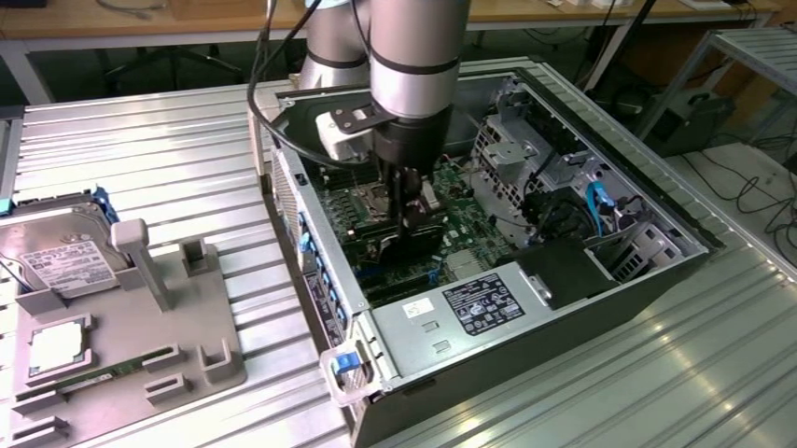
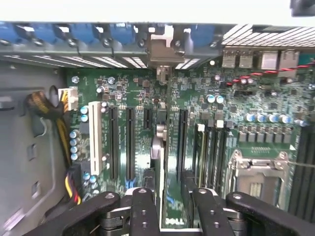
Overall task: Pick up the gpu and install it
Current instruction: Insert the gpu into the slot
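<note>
While the arm [image 1: 417, 65] is reaching straight down into the open PC case [image 1: 648, 201], the gripper [image 1: 405, 210] is sitting low over the motherboard [image 1: 468, 219], fingers pointing down. Gripper is part open around the gpu [image 2: 167, 162], which is standing edge-on and upright between the two fingers [image 2: 142, 209]; in the wrist view the card is showing as a thin vertical edge running toward the rear bracket slots [image 2: 162, 49], lined up among the long black expansion slots [image 2: 129, 142]. Can't tell whether the card edge is touching a slot yet. Crowding around it: the white slot [image 2: 96, 137] and yellow-black cable bundle [image 2: 61, 123] to one side, CPU socket [image 2: 258, 172] and memory slots [image 2: 211, 152] to the other. In the exterior view the power supply [image 1: 468, 313] is lying near the case's rear end, drive cage [image 1: 510, 145] and blue cables [image 1: 595, 205] toward the exterior view's right. Outside the case, a grey fixture tray [image 1: 162, 345] is sitting on the metal table [image 1: 162, 149] at the exterior view's left, carrying a hard drive [image 1: 62, 257].
</note>
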Controlling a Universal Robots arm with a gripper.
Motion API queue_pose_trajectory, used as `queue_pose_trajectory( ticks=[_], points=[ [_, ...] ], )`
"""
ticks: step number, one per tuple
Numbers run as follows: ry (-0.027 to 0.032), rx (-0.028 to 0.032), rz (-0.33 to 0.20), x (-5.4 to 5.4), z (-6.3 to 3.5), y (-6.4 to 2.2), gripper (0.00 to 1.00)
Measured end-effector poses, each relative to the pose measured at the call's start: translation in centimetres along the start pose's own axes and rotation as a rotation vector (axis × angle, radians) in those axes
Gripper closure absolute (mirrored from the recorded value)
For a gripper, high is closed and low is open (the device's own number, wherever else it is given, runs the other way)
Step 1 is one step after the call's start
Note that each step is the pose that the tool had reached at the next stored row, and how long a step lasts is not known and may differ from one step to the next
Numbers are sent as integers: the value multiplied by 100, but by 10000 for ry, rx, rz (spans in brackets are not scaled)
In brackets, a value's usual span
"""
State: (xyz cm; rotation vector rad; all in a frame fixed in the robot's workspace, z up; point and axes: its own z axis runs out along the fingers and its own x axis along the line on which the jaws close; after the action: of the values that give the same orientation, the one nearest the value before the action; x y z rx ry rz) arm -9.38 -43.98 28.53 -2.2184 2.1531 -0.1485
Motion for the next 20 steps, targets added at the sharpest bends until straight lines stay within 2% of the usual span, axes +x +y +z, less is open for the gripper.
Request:
queue_pose_trajectory(
  ticks=[1, 2, 3, 6, 7, 8, 9, 10, 12, 20],
  points=[
    [3, 19, 0, 1, -39, -4, 65],
    [2, 66, 3, 2, -59, -3, 65],
    [1, 69, 2, 2, -58, -4, 65],
    [1, 70, 3, 1, -58, -3, 67],
    [3, 69, 2, 2, -59, -3, 73],
    [3, 69, 2, 2, -59, -3, 73],
    [2, 69, 3, 1, -59, -3, 80],
    [3, 69, 3, 2, -59, -3, 80],
    [2, 69, 2, 2, -59, -3, 89],
    [3, 69, 2, 2, -59, -3, 89]
  ],
)
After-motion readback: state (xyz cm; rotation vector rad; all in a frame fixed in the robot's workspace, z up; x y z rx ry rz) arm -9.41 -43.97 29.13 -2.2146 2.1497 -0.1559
